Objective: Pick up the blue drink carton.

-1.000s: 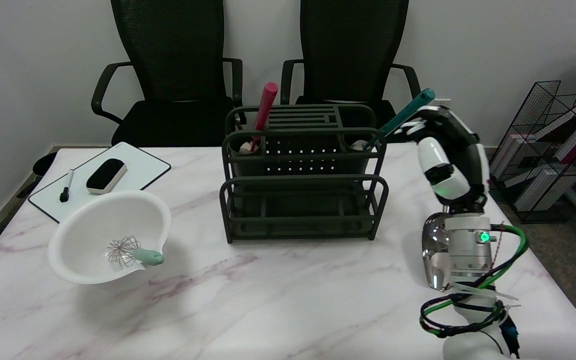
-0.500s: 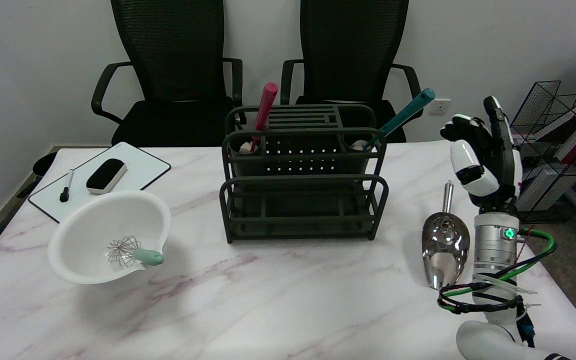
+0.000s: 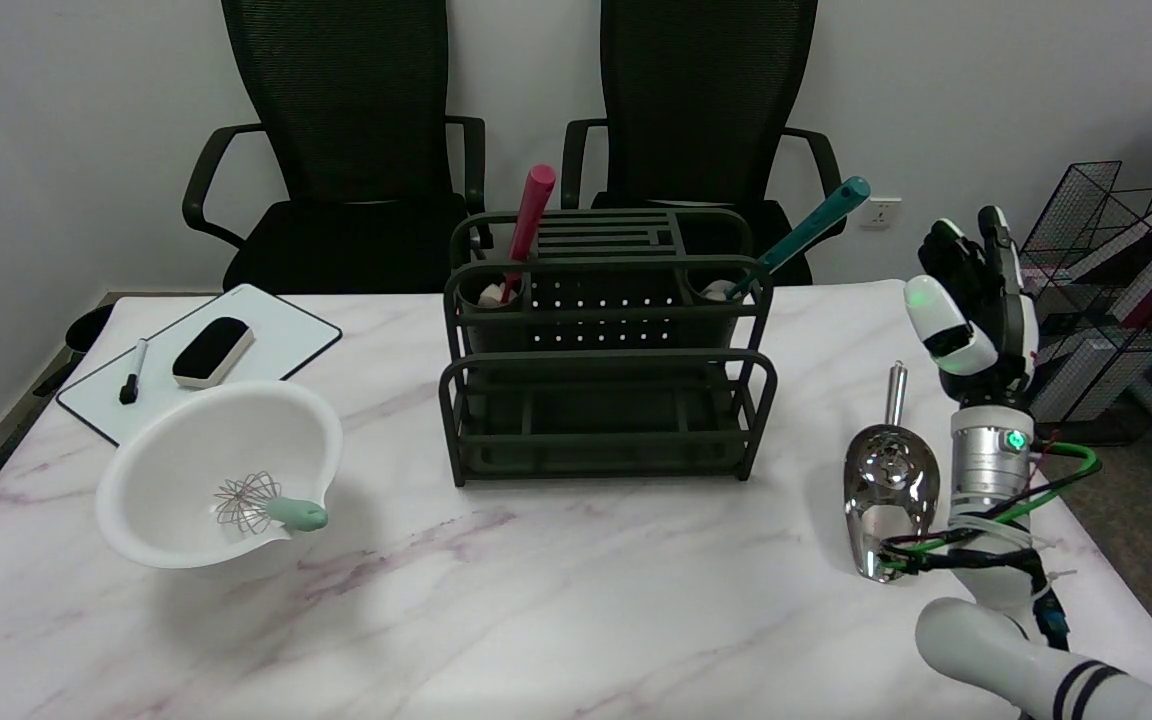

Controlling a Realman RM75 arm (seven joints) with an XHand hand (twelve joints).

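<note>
No blue drink carton shows anywhere in the head view. My right hand [image 3: 976, 305] is raised upright above the table's right edge, fingers pointing up and apart, holding nothing. Its wrist and forearm [image 3: 984, 470] rise from the lower right corner, wrapped in green and black cables. The hand stands to the right of a shiny metal scoop [image 3: 889, 490] and apart from it.
A dark rack [image 3: 604, 350] stands mid-table with a red-handled utensil [image 3: 528, 225] and a teal-handled utensil [image 3: 804, 235] in it. At left sit a white bowl [image 3: 186, 445] holding a whisk [image 3: 266, 503], and a whiteboard [image 3: 276, 335] with eraser [image 3: 212, 351] and marker [image 3: 132, 371]. Two black chairs stand behind.
My right hand has swung right, away from the rack, and turned upright with its fingers spread. The scoop it hid is now in plain sight.
</note>
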